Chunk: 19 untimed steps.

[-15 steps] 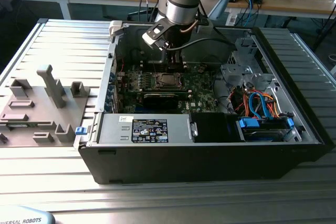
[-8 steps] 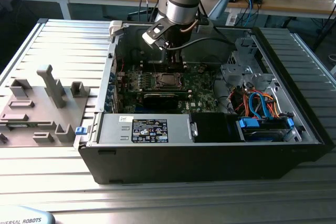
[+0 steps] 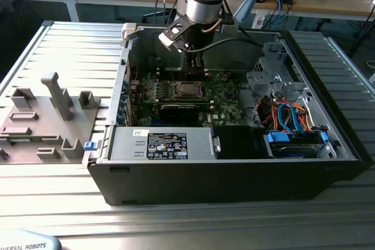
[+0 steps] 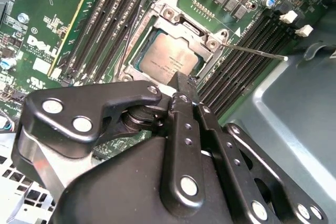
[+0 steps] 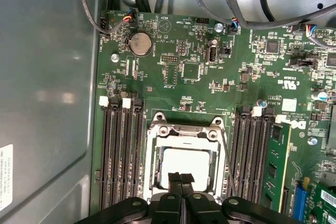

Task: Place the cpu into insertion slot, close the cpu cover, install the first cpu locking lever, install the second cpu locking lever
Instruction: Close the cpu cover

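gripper (image 5: 181, 177) clenched on nothing, tips over cpu (image 5: 186, 160) edge | cpu flat under cover (image 5: 185, 131), mid circuit board (image 5: 173, 77) | light, stiff, fragile: best held by opposite edges

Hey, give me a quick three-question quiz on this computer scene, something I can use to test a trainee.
1. True or false: the cpu lies inside the cut-out of the cpu cover.
2. In the first wrist view, what runs along both sides of the cpu?
A) long black memory slots
B) cooling fans
C) hard drives
3. Fill in: the hand is over the cpu's edge with its fingertips ___ (open or shut).

Key: 1 true; 2 A; 3 shut.
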### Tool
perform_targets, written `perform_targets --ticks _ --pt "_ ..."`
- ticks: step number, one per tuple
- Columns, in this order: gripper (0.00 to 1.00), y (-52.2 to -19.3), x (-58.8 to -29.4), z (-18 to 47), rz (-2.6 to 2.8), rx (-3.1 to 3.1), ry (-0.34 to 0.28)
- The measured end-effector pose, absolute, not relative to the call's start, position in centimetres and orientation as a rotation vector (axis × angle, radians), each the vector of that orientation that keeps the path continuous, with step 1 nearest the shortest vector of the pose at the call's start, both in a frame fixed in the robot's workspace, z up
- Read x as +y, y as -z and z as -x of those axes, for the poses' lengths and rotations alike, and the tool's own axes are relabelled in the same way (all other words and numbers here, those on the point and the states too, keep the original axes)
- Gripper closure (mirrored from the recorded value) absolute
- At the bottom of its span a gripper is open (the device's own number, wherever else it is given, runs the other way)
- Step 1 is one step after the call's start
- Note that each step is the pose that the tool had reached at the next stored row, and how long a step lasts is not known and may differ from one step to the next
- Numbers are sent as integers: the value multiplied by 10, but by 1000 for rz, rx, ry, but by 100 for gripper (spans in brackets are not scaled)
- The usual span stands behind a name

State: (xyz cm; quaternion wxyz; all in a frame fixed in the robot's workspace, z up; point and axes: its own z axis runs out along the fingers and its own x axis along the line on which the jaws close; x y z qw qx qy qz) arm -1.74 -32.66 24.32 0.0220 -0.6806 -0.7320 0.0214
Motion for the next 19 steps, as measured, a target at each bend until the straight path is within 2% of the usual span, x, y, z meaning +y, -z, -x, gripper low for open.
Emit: perform_targets --ticks 19 --pt "89 -261 -327 17 2108 -2268 -65"
